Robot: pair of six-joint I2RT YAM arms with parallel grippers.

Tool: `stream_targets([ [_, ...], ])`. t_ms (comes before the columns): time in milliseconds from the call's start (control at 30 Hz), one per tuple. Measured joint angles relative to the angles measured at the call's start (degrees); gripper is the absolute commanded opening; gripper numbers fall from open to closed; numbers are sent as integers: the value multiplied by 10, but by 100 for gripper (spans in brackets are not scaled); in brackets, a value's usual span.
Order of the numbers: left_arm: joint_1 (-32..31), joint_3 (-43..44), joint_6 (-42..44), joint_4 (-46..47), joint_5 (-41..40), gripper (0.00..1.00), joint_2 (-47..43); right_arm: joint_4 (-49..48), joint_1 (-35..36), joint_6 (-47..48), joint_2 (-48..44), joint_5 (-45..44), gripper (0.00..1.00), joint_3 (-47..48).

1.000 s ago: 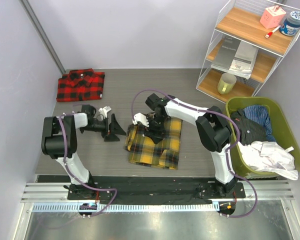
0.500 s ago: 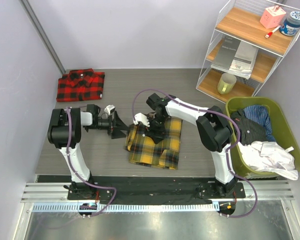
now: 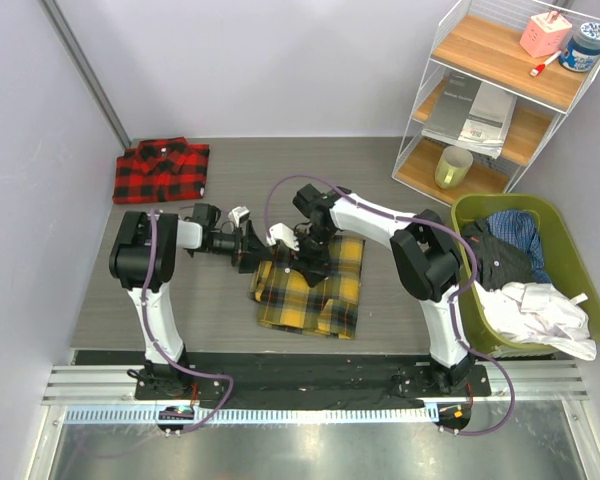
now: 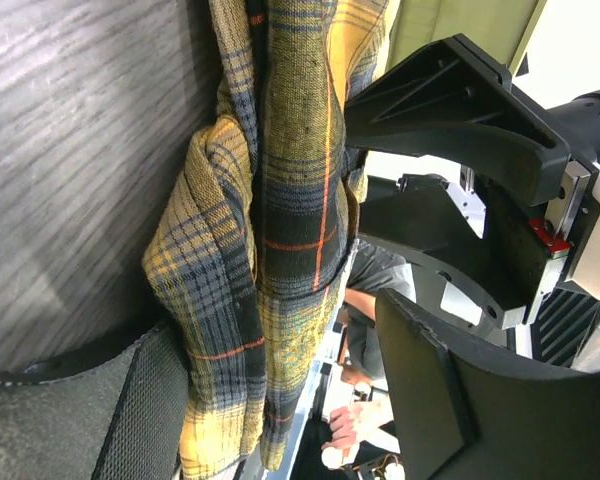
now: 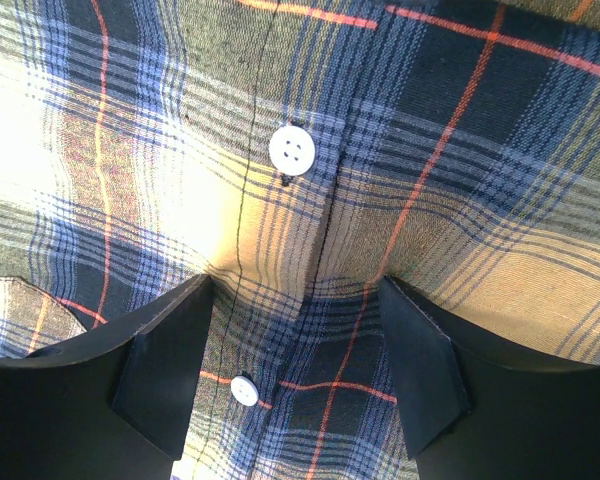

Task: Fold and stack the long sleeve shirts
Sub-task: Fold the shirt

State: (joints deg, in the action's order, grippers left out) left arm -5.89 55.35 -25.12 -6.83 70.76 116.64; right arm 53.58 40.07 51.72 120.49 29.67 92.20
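The yellow-and-black check shirt (image 3: 315, 290) lies folded in a rectangle on the grey table in front of the arms. The red-and-black check shirt (image 3: 162, 170) lies folded at the back left. My left gripper (image 3: 250, 248) is open at the yellow shirt's upper left edge; in the left wrist view (image 4: 270, 400) the bunched edge of the shirt (image 4: 270, 200) hangs between its spread fingers, against the meshed pad (image 4: 90, 420). My right gripper (image 3: 305, 262) is open and points down onto the shirt's button placket (image 5: 290, 150), with its fingertips (image 5: 170, 370) on the cloth.
A green basket (image 3: 580, 270) full of other clothes stands at the right. A wire shelf (image 3: 500, 100) with a cup, books and small items stands at the back right. Walls close the left and back sides.
My left gripper has swung right, from open table to the yellow shirt's left edge, and now straddles it. My right gripper has stayed on the shirt.
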Motion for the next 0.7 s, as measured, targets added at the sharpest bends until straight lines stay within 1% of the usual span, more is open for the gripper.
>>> stream_targets([
  [200,-11,0,-19,22,-5,69,1,8,-5,-9,8,12,73,10],
  [300,-36,-3,-31,34,-11,65,1,11,-6,-13,10,14,74,14],
  [400,-69,-17,-53,62,-18,59,-3,11,-6,-16,11,16,74,15],
  [500,-79,-29,-76,86,-31,38,-3,10,-6,-20,10,16,75,15],
  [533,-79,-32,-83,88,-38,24,-3,10,-6,-21,11,16,76,14],
  [633,-75,-31,-88,67,-65,0,-3,8,-7,-31,10,20,80,14],
  [700,-73,-1,-67,-3,-84,0,-4,4,-12,-43,10,25,85,14],
])
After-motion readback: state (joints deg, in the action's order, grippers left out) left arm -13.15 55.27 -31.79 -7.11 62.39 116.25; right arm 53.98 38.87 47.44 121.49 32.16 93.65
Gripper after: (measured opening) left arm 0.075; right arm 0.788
